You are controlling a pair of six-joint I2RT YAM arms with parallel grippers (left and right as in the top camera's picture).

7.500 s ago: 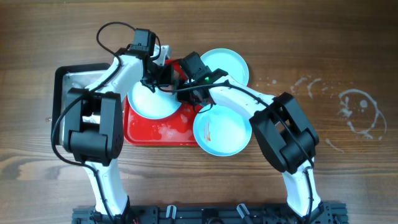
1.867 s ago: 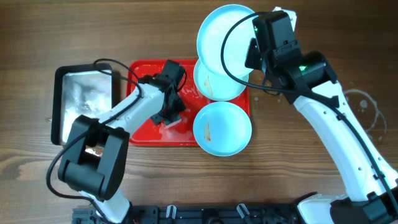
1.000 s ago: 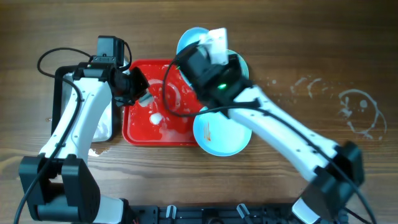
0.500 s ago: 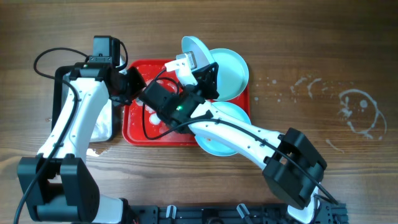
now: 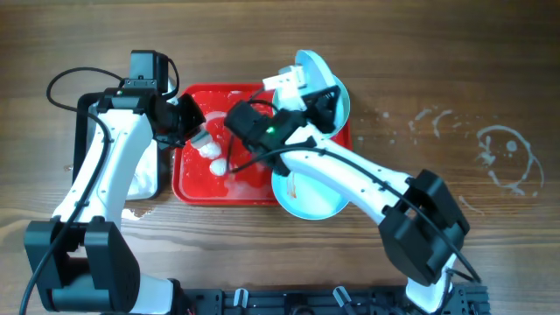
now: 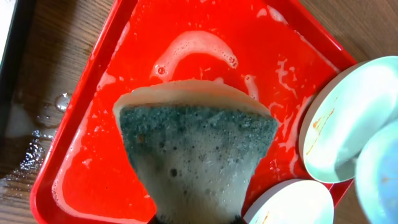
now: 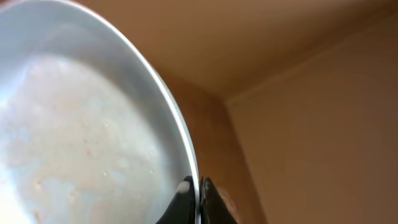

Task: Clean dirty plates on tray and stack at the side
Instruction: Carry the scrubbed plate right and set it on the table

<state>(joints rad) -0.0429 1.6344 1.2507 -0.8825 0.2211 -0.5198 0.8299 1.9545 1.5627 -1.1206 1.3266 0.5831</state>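
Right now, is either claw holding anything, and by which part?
The left claw pinches a foamy sponge at its narrow end. The right claw grips a plate by its rim, tilted up on edge.

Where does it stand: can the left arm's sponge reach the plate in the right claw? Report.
Likely yes: sponge hangs over the tray near the raised plate, though the right wrist crowds the gap.

Left gripper [image 5: 199, 134]: foamy blue-and-white sponge [image 6: 196, 149] in its jaws, large red rectangular plastic tray [image 6: 93, 124] right below. To its right, at tray's right edge: round glossy light-cyan plate [image 6: 348, 115], second plate [image 6: 292, 204]. Right gripper [image 7: 194, 190]: third plate [image 7: 81, 124] rim between fingers, tilted.
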